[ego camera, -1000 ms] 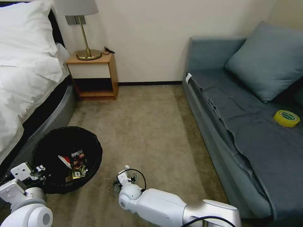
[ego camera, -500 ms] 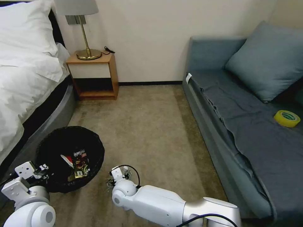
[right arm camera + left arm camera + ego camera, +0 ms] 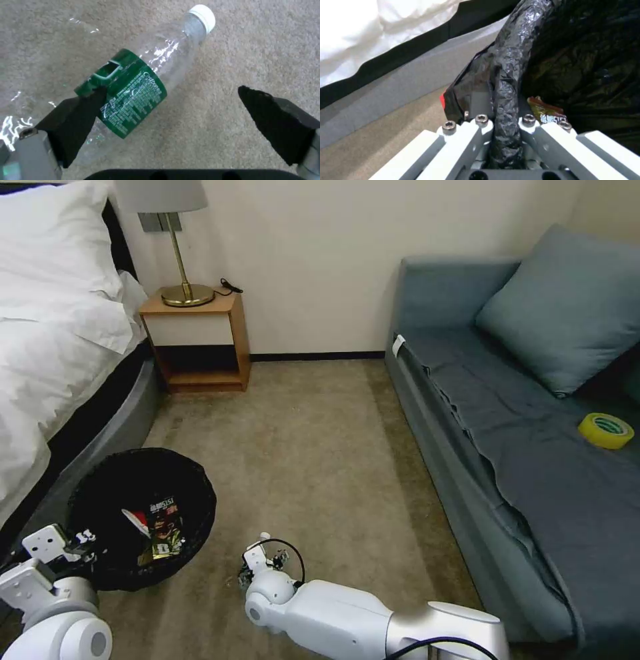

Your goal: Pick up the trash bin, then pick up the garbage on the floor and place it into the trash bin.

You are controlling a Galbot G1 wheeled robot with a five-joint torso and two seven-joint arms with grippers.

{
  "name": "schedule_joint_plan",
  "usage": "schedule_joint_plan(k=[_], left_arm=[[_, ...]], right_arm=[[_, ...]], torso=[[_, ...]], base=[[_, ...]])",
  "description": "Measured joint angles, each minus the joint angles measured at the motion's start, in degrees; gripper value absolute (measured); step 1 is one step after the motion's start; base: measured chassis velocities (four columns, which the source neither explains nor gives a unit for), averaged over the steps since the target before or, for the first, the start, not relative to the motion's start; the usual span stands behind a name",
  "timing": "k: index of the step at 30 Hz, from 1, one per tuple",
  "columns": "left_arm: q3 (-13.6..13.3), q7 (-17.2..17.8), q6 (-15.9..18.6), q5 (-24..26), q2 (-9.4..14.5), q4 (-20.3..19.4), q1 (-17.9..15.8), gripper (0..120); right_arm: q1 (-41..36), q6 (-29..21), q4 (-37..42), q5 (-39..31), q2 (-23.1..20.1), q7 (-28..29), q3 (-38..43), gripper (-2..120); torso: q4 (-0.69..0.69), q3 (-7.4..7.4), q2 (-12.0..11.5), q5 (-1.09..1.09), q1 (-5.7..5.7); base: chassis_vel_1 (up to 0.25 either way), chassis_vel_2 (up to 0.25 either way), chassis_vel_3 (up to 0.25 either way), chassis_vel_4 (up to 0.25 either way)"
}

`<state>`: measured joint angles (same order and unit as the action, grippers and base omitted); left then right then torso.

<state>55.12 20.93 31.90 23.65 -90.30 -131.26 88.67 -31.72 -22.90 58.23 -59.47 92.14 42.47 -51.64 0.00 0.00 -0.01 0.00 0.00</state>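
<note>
Beige carpet runs between a white-sheeted bed on the robot's left and a grey-blue sofa on its right. Nearest, the right gripper hangs low over the carpet with its black fingers spread wide; one of them overlaps the clear plastic bottle, though contact cannot be confirmed. That bottle lies flat on the floor, its long axis slanting away from the gripper and its white cap at the far end. Its green label carries white print too small to read. On the other side, the left gripper is clamped on the bag-wrapped rim of the trash bin, which sits beside the bed's base. Inside the bin lies a red snack packet with white lettering that cannot be made out. Farther off, a yellow tape roll rests on the sofa, and a wooden nightstand with a brass lamp stands against the wall.
</note>
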Motion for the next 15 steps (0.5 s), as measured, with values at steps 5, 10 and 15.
schedule_joint_plan(k=[5, 10, 15], left_arm=[[-0.3, 0.0, 0.0, -0.2, 0.0, 0.3, -0.2, 3], [-0.4, -0.1, 0.0, -0.3, 0.1, 0.3, -0.3, 3], [-0.5, -0.1, 0.0, -0.5, 0.0, 0.4, -0.3, 3]], right_arm=[[0.0, 0.0, 0.4, -0.8, 0.0, 0.1, 0.6, 100], [-0.1, 0.1, 0.1, -1.1, 0.0, 0.0, 0.8, 100], [-0.4, 0.1, 0.0, -1.4, 0.0, -0.1, 0.7, 100]], torso=[[0.0, 0.0, 0.0, 0.0, 0.0], [0.0, 0.0, 0.0, 0.0, 0.0], [0.0, 0.0, 0.0, 0.0, 0.0]], base=[[0.0, 0.0, 0.0, 0.0], [0.0, 0.0, 0.0, 0.0], [0.0, 0.0, 0.0, 0.0]])
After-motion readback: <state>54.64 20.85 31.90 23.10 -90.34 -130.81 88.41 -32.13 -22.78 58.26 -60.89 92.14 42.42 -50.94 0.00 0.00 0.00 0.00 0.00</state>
